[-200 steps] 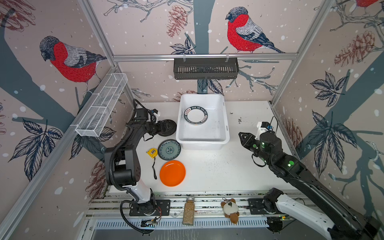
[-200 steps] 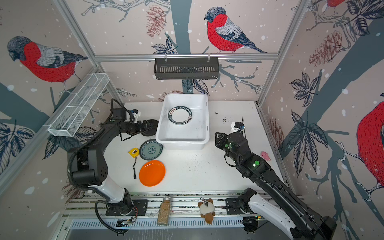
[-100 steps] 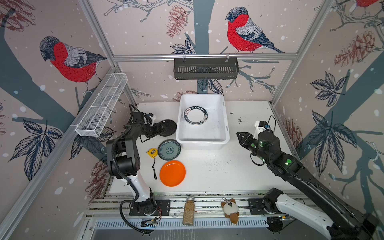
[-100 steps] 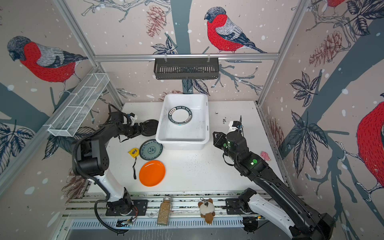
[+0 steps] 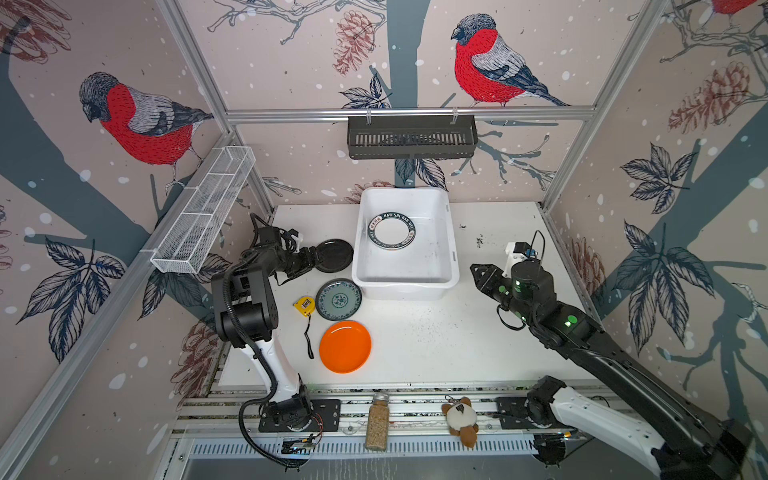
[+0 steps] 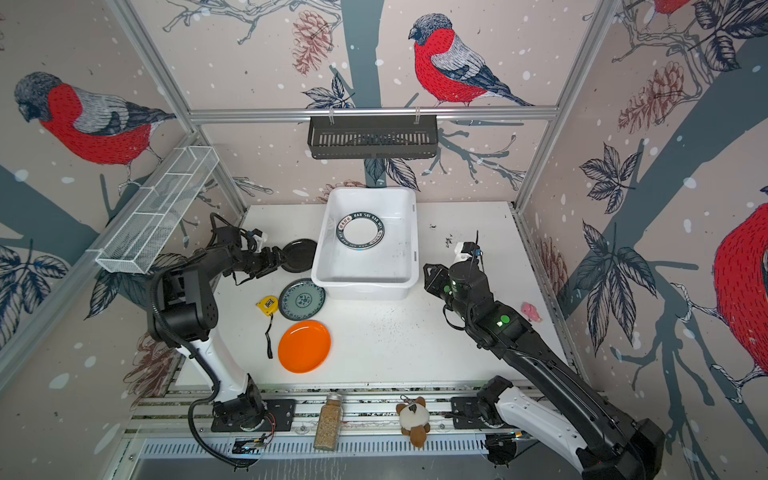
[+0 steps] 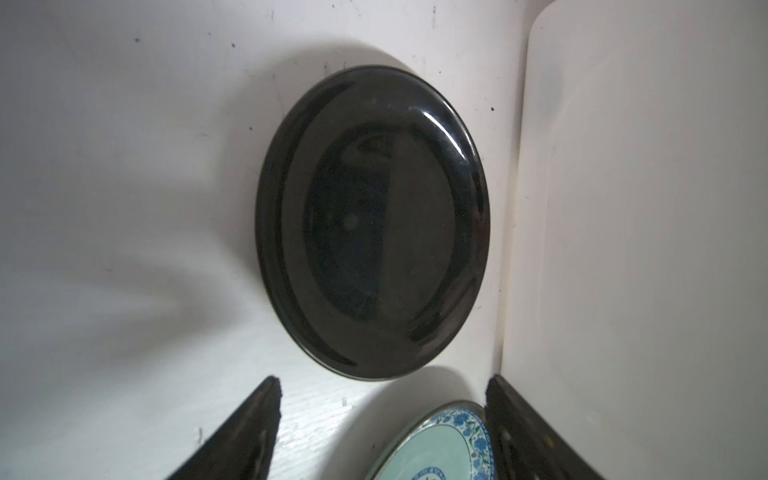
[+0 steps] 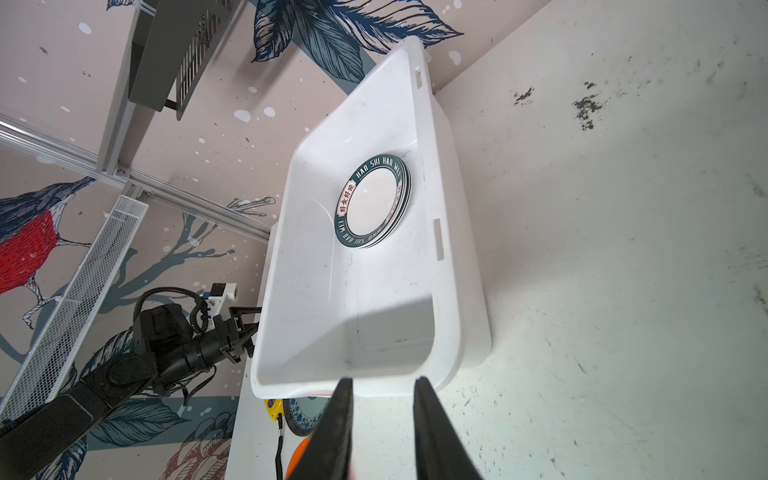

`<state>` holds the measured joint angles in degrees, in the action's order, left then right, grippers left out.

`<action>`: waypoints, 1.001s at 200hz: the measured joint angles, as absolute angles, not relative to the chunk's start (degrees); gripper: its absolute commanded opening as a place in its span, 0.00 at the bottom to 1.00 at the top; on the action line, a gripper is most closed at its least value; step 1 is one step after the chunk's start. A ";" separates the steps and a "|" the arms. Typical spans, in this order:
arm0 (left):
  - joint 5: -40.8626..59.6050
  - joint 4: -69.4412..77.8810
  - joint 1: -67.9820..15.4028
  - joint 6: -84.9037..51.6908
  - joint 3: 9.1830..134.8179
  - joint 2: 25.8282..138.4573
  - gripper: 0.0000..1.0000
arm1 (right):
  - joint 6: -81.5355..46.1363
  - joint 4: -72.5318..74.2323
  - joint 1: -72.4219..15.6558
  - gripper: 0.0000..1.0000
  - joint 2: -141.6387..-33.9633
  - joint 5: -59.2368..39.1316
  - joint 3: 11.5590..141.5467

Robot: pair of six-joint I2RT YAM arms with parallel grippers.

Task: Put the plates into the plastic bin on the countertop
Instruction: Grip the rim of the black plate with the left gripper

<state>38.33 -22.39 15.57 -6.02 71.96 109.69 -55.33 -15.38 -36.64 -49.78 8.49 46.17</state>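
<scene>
Fingers (image 7: pixel 249 436) of left end effector (image 5: pixel 312 257) stand apart, empty. Just ahead, glossy black plate (image 7: pixel 374 224) lies flat on bench (image 7: pixel 124 187), just beside plastic bin (image 7: pixel 623 249). It is likely stiff, slick, breakable and light, so pinch its raised near rim. Right end effector (image 8: pixel 383 384), well away, is narrowly parted and empty.

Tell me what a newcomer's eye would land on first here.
The red-breasted birds painted on the walls jump out first. On the countertop, the bright orange plate glows near the front edge, left of centre. Behind it the white bin holds a lettered plate, with the left gripper open beside a black plate.
</scene>
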 measured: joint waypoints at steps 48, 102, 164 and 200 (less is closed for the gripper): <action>37.30 -21.71 15.66 -6.13 73.87 112.95 0.69 | -55.33 -15.27 -36.64 0.28 -49.95 8.32 46.28; 37.47 -20.99 15.92 -7.03 75.83 116.60 0.64 | -55.33 -15.27 -36.38 0.28 -49.95 8.34 46.28; 40.32 -18.70 15.92 -7.68 78.15 119.63 0.59 | -55.53 -14.90 -35.92 0.28 -50.57 8.36 46.28; 41.76 -18.24 15.92 -8.60 79.24 120.99 0.53 | -55.55 -14.15 -35.59 0.28 -51.42 8.32 46.26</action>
